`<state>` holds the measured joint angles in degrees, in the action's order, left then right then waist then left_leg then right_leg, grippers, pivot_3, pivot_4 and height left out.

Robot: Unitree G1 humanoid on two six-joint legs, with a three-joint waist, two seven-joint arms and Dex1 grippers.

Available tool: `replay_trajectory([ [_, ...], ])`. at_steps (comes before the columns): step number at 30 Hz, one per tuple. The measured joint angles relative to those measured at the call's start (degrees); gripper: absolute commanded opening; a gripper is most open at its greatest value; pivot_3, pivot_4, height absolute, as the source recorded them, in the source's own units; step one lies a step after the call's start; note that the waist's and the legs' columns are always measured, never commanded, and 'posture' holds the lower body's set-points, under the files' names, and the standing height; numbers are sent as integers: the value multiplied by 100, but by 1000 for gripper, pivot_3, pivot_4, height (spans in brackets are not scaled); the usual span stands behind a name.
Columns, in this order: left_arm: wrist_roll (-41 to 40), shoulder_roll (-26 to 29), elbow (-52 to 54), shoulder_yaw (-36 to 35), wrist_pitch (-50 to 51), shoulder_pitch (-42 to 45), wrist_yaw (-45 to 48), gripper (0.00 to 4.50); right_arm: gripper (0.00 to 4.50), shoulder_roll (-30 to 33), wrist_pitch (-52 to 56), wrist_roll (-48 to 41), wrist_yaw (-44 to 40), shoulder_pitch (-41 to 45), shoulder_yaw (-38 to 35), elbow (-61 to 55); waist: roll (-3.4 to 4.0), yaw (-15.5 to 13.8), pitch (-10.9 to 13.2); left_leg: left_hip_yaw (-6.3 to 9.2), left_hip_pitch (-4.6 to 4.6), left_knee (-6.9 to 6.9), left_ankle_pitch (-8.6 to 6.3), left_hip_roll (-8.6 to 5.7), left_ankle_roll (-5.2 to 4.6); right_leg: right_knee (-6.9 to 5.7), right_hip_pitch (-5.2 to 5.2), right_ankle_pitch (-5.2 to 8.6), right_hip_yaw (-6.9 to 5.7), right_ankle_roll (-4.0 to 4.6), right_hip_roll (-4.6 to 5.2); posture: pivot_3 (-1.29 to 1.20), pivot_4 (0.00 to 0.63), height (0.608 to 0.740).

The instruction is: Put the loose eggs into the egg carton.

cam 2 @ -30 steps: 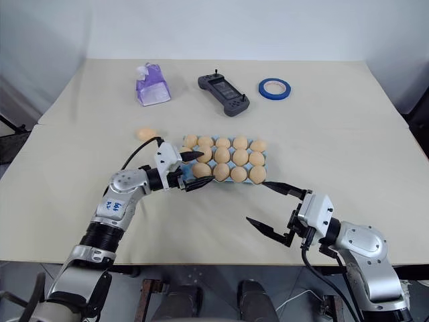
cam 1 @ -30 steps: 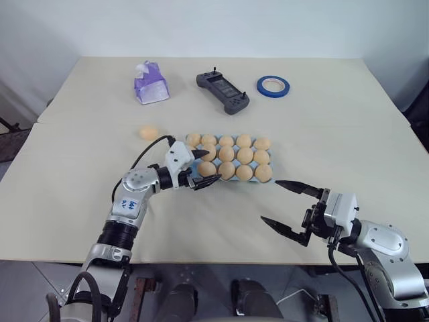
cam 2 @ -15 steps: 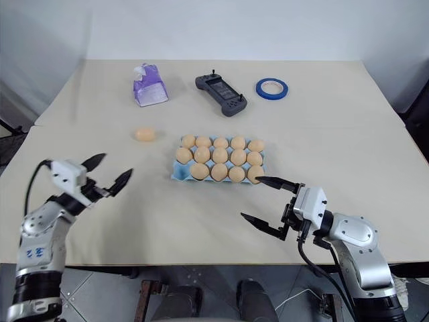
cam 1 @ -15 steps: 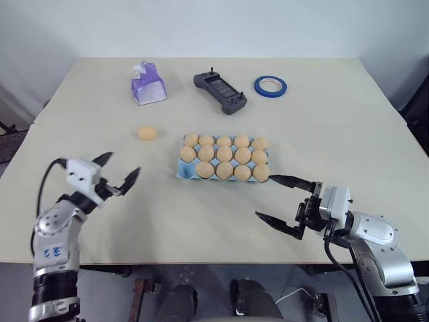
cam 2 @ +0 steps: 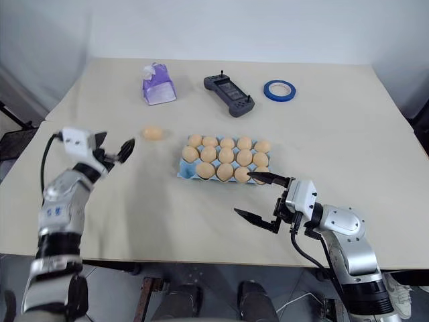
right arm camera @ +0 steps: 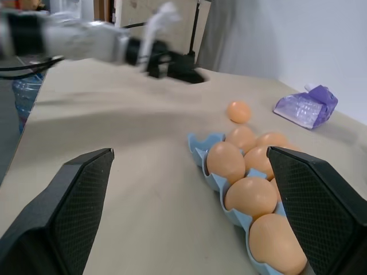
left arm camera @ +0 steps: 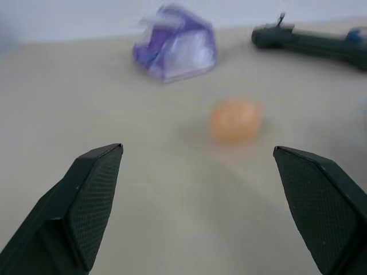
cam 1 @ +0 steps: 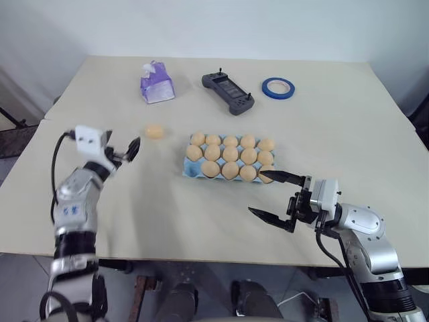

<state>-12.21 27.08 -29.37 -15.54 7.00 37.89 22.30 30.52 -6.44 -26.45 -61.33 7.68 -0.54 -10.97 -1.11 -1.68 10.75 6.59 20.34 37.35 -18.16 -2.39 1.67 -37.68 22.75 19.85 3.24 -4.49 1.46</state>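
My left gripper point(cam 1: 124, 149) hangs above the table point(cam 1: 335, 121) near its left edge, its two black fingers spread wide and holding nothing; in the left wrist view the single loose egg point(left arm camera: 235, 118) lies on the bare surface ahead of the fingertips point(left arm camera: 97, 172), apart from them and somewhat nearer my right-hand finger. In the head views this egg sits left of the table's middle, just beside the left end of the egg carton point(cam 1: 190, 169) but not touching it. The carton, light blue, lies near the centre of the table with its long side running left to right; tan eggs in the carton point(cam 1: 230, 155) occupy almost every cup, and the near-left corner cup appears to be empty, though the view there is not sharp enough to be certain. My right gripper point(cam 1: 276, 196) is held above the table toward the near edge, pointing leftward, fingers likewise wide apart and empty, the upper fingertip close to the near-right corner of the carton. Along the far edge stand a purple tissue pack point(cam 1: 156, 83) toward the left, a dark handheld controller point(cam 1: 228, 93) near the middle, and a roll of blue tape point(cam 1: 276, 87) to its right.
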Motion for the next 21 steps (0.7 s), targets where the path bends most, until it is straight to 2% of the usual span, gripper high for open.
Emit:
replay_trajectory([
  [5,622,-74,-2637,491,-512,1788,-210,4494,4500,4,-20,2,99,-216,-34,-83,-6,72,1,-25,16,-7,4,4,10,-9,41,-3,-3,-6,1,0,150,740],
  [8,841,-167,-3681,569,-709,2385,-533,4494,4500,6,-21,3,202,-371,-68,-239,-9,106,-1,-43,94,12,6,5,16,-37,126,-7,0,-13,4,0,150,740],
  [12,1096,-298,-4384,699,-715,2669,-870,4494,4500,12,-20,4,346,-576,-157,-380,-13,140,-3,-69,128,27,4,-3,15,-79,179,-10,0,-19,16,0,150,740],
  [19,1153,-535,-4741,650,-641,2753,-1074,4494,4500,10,-20,70,610,-737,-215,-555,-22,158,2,-89,128,68,5,-2,10,-89,174,-12,4,-23,20,0,150,740],
  [21,1160,-563,-4766,635,-634,2754,-1136,4091,4500,10,-20,84,659,-737,-215,-559,-23,158,2,-91,124,72,9,-2,4,-94,170,-16,4,-19,20,0,150,740],
])
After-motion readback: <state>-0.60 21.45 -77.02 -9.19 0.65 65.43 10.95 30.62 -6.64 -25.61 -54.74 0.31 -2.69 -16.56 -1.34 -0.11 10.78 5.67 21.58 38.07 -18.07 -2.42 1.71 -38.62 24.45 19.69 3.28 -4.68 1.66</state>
